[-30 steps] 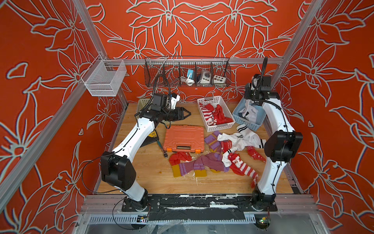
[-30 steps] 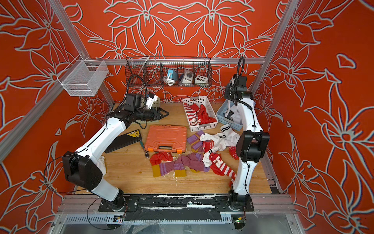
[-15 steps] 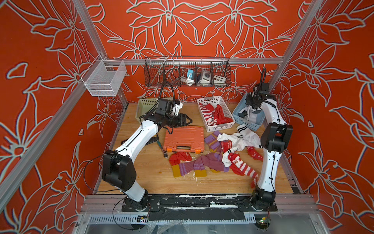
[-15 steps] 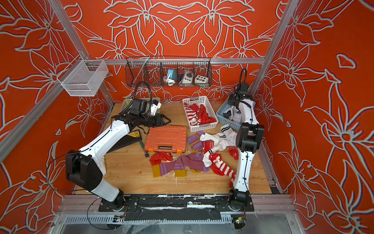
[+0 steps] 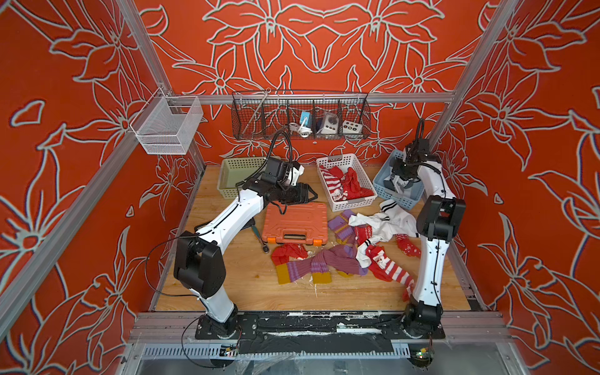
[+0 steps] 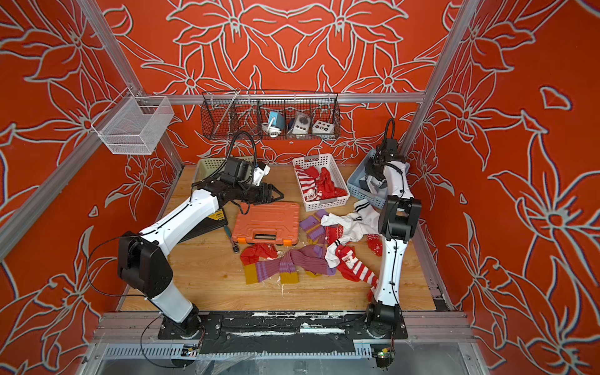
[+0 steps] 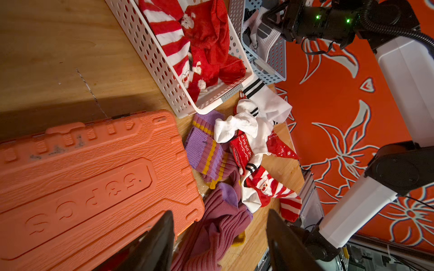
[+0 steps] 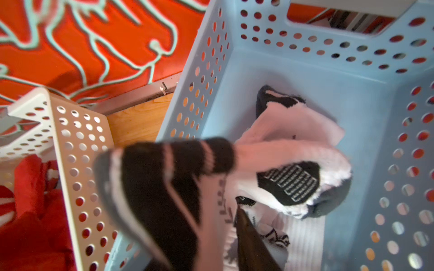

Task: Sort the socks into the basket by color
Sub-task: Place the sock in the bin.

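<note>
We see the left pincer (image 7: 219, 215) open near the orange case (image 5: 295, 220); whether the right pincer (image 5: 398, 183), above the blue basket (image 8: 305, 77) of white socks (image 8: 293, 126), is open or closed, we cannot tell.

Left of centre, the left gripper (image 6: 276, 195) hangs with its jaws spread over the far edge of the orange tool case (image 6: 267, 224). At the upper right, the right gripper (image 6: 373, 178) hangs over the blue basket (image 6: 356, 193) — how its jaws stand cannot be made out — and the white basket (image 6: 324, 204) holding red socks (image 6: 326, 186) sits just beside it. Below the baskets, purple socks (image 6: 292, 264), white socks (image 6: 352, 220) and a red striped sock (image 6: 358, 268) lie jumbled on the wooden floor (image 6: 201, 276).
</note>
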Robot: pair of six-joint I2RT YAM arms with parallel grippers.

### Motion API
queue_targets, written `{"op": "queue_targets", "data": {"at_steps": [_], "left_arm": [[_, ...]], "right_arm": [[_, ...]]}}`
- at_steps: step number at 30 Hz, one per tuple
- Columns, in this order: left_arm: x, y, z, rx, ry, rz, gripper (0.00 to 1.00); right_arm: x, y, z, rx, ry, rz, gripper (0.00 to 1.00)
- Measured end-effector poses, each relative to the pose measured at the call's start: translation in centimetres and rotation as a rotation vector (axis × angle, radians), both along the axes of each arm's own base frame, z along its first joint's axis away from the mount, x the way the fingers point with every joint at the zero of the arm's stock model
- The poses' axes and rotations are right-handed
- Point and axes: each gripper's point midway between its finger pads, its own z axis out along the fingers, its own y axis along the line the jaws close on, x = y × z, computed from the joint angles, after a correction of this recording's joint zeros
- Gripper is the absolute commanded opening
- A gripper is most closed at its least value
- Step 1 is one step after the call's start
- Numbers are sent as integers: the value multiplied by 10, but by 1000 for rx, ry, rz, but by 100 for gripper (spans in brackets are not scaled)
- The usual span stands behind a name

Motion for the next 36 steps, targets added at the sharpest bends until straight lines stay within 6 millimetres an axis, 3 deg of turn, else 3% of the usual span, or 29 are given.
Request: {"op": "queue_targets", "data": {"at_steps": [4, 9, 13, 17, 22, 30, 34, 36], "left_arm": [[2, -9, 1, -2, -4, -16, 62], [2, -16, 1, -5, -3, -33, 62], [2, -22, 3, -13, -7, -50, 62], [3, -27, 6, -23, -14, -64, 62], [2, -30, 7, -28, -15, -78, 62], [2, -30, 7, -27, -16, -79, 62], [1, -29, 5, -18, -9, -75, 62], [1, -28, 3, -13, -5, -72, 62]], "right_arm": [[1, 0, 3, 0, -6, 0, 64], [-3, 0, 3, -1, 9, -6, 69], [-12, -1, 19, -13, 2, -13, 70], [-26, 3, 52, -23, -38, -10, 67], [-23, 9, 75, -28, -97, 17, 52], [1, 40, 51, 47, -118, 120, 44], [7, 46, 14, 47, -64, 131, 33], [8, 42, -4, 38, -32, 118, 22]]}}
